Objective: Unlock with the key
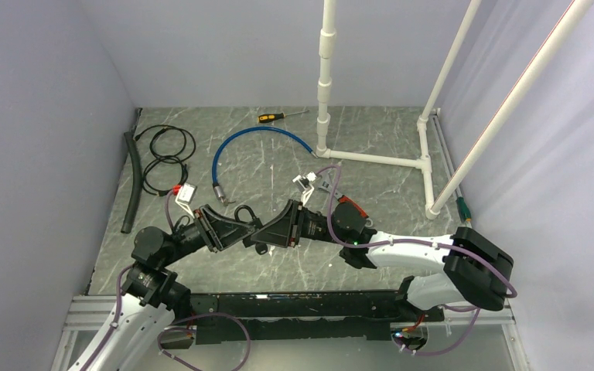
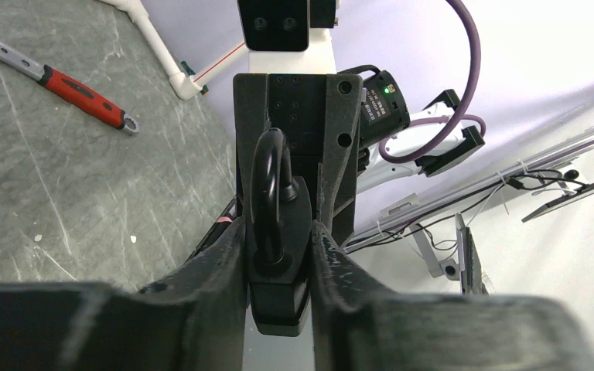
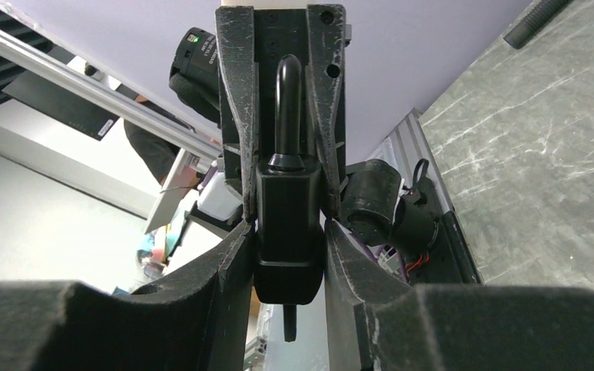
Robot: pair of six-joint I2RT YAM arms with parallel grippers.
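Padlock (image 2: 278, 270) location: you will find it between the two arms, over the near half of the table (image 1: 387, 201), a little left of the middle. The grippers meet there nose to nose.

Left gripper (image 2: 278, 239): in its wrist view both fingers (image 2: 220, 259) press against the flanks of the black lock body, so its jaws are clamped on the padlock. The shackle (image 2: 267, 182) loops toward the far side of the table.

Right gripper (image 3: 288, 232): in its own wrist view you see the lock edge-on, with the body squeezed between both fingers. These jaws also grip the padlock. A thin dark stub (image 3: 288, 325) projects from the near end of the body; you cannot tell whether it is the key.

Other items on the table:
- A red-handled wrench (image 2: 77, 91) lies beside the right arm, toward the right edge.
- A screwdriver (image 1: 277, 116) lies at the far edge.
- A blue hose (image 1: 255, 139) curves across the far half.
- A coiled black cable (image 1: 162, 154) sits near the far left corner.
- A white pipe frame (image 1: 371, 160) stands at the far right corner.
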